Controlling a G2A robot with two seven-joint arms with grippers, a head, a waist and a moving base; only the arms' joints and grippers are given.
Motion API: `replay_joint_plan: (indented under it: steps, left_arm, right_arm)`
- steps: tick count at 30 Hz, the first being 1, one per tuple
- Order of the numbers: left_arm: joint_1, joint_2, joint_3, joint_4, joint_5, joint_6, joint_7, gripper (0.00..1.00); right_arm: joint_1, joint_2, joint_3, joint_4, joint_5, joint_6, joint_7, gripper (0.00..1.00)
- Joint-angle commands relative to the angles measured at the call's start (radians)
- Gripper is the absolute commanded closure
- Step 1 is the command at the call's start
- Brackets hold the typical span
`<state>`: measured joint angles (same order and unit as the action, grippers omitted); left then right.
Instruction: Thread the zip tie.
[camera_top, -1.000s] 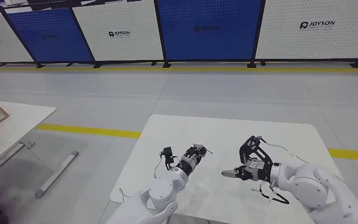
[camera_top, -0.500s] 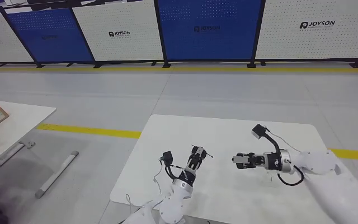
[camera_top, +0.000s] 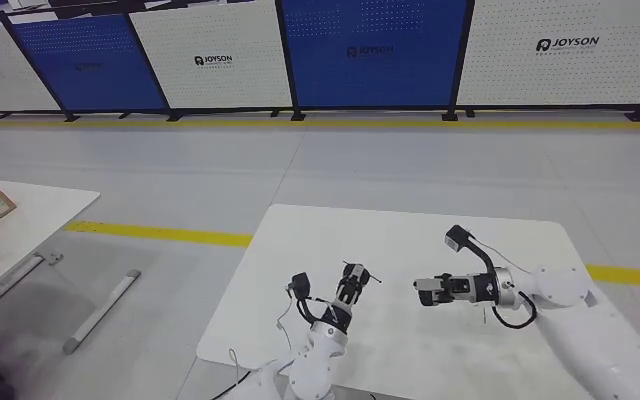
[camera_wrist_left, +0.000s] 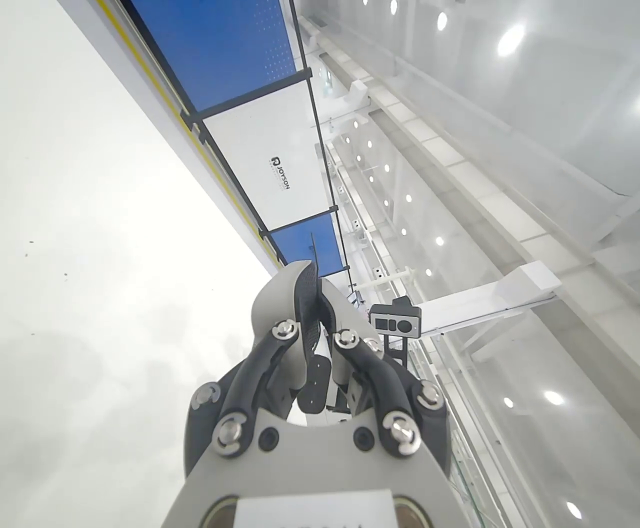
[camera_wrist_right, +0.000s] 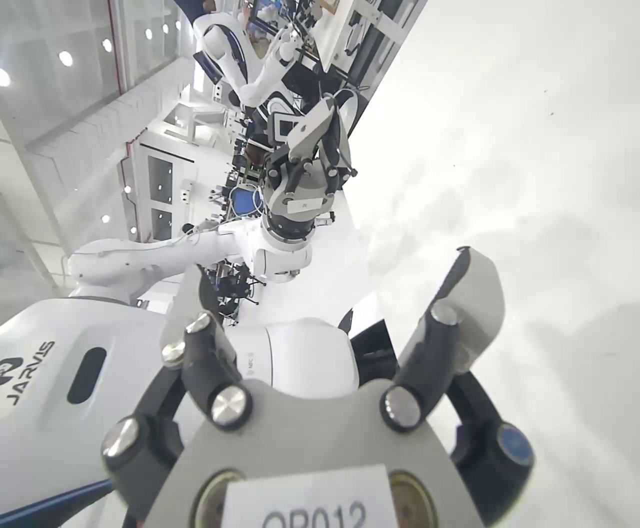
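A: Where is the zip tie (camera_wrist_left: 315, 252) found?

B: It is pinched in the left gripper (camera_wrist_left: 315, 282), whose fingers (camera_wrist_left: 280, 305) are pressed together on it. A thin black end is seen sticking out past the fingertips.

A: And where over the bench (camera_top: 420, 230) is it held?

B: Over the left half, nearer the near edge than the far one. The gripper is tilted up and toward the far edge.

A: How is the right gripper (camera_wrist_right: 330, 262) set?

B: Its fingers (camera_wrist_right: 475, 285) are spread wide apart. It is placed about midway between the left and right edges, toward the near edge, and is pointed at the left gripper. The two are set apart, and bare bench is seen between them.

A: What is seen farther out?

B: The grey floor (camera_top: 300, 160) is marked by a yellow line (camera_top: 160, 233), seen at either side of the bench. Past the far edge, blue and white panels (camera_top: 375, 50) are lined up. A second white table (camera_top: 40, 215) is seen off the left edge.
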<state>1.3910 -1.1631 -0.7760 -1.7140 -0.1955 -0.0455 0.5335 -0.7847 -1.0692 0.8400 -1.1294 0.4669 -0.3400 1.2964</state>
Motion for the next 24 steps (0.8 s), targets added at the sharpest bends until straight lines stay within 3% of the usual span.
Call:
replay_joint_plan:
  steps: [1,6,10,13,24]
  left_arm:
    - [0.009,-0.001,-0.013,-0.025,-0.046,0.030,-0.031,1.00]
    - [0.037,-0.003,-0.046,-0.098,-0.109,0.107,-0.059,1.00]
    - [0.053,-0.011,-0.054,-0.140,-0.130,0.107,-0.047,1.00]
    - [0.053,-0.016,-0.058,-0.142,-0.136,0.092,-0.044,1.00]
    - [0.053,-0.016,-0.058,-0.142,-0.136,0.092,-0.044,1.00]
  right_arm:
    - [-0.013,0.000,0.003,-0.002,-0.015,0.000,-0.037,0.00]
    - [-0.002,-0.022,0.001,0.038,0.020,0.000,0.020,0.00]
    - [0.028,-0.072,-0.036,0.116,0.032,0.000,0.026,0.00]
    - [0.063,-0.117,-0.074,0.204,0.036,0.000,0.029,0.00]
    - [0.063,-0.117,-0.074,0.204,0.036,0.000,0.029,0.00]
